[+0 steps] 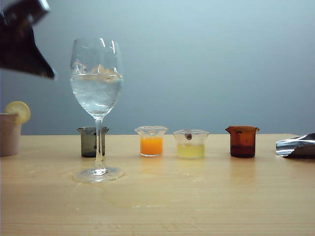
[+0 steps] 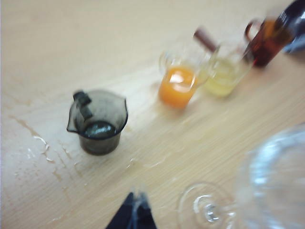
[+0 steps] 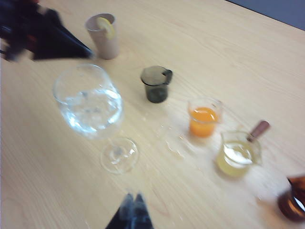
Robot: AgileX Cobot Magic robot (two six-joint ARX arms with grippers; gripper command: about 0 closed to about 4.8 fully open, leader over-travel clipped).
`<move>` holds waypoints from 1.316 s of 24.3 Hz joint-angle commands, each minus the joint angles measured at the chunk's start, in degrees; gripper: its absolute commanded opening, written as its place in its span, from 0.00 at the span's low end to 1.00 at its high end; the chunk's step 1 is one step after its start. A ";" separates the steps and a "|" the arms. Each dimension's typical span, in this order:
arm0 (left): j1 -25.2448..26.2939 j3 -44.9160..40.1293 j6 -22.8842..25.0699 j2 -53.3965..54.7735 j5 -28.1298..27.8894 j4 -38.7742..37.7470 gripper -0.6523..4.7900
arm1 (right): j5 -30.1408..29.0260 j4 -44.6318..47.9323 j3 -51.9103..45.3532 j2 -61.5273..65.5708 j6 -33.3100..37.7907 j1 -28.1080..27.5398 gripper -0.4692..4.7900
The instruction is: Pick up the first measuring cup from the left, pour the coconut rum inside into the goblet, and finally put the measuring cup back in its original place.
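Now the grey measuring cup (image 1: 92, 141) stands upright on the table (image 1: 206, 196), just behind the goblet (image 1: 97, 88), which holds ice and clear liquid. To its right sit cups of orange liquid (image 1: 151, 141), pale yellow liquid (image 1: 191, 144) and an amber-brown cup (image 1: 242, 141). Raised at the upper left, the left claw (image 2: 135, 214) has its tips together, holding nothing. Raised higher, out of the exterior view, the right claw (image 3: 133, 212) is likewise pinched together, empty.
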 commanded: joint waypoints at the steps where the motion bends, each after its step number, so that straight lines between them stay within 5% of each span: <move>1: -0.20 0.00 -6.47 -8.83 -7.45 -3.45 0.11 | 2.56 -1.88 -3.13 -4.74 0.11 -1.57 0.08; 7: -4.74 -5.22 -12.28 -31.02 -27.08 2.67 0.11 | 8.98 6.67 -15.19 -17.27 4.09 -2.80 0.08; 9: -6.25 -10.97 -16.50 -38.36 -28.20 5.88 0.11 | 12.76 10.88 -20.55 -21.86 5.95 -2.82 0.08; 19: -6.60 -32.76 -20.41 -65.00 -31.45 6.10 0.11 | 11.04 21.88 -40.74 -30.53 7.63 -2.82 0.08; 23: -6.60 -40.65 -23.61 -68.63 -31.41 6.32 0.11 | 11.43 30.36 -50.29 -35.32 7.61 -2.82 0.08; 32: -6.60 -50.75 -22.47 -68.98 -32.54 13.33 0.11 | 11.41 24.76 -57.31 -41.13 7.63 -2.82 0.08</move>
